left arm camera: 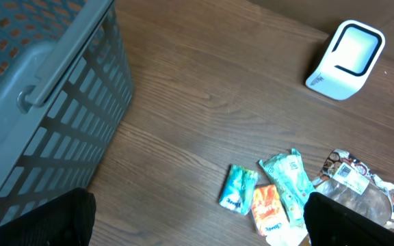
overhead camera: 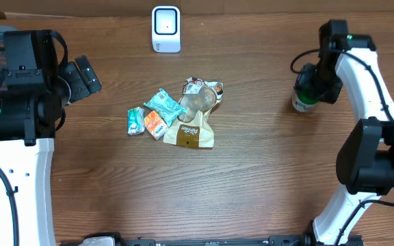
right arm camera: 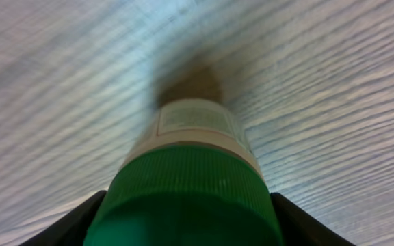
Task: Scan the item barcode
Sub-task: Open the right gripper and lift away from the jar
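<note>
**BRACKETING THE BOTTLE, WELL SHORT OF THE SCANNER**

Found the right gripper (right arm camera: 190, 222) over a green-capped bottle (right arm camera: 195, 126), fingers (right arm camera: 67, 222) close against either side of the cap. Cannot tell a firm clamp from mere contact. Noted the bottle directly beneath that gripper, but cannot tell whether it is clear of the table (overhead camera: 252, 178). Judged this position suited to carrying by the cap, leaving the label free for turning toward the scanner (overhead camera: 165, 29), well away from the hand across the table.

Found the left gripper (left arm camera: 197, 229) spread wide, holding nothing, beside the basket (left arm camera: 40, 89) and facing a pile of packets (left arm camera: 279, 191) ahead of it. Judged it well clear of the working arm.

Could not read the blurred label nor locate any barcode. Could not see the bottle's base from the wrist view, nor most of its body under the arm from overhead.
</note>
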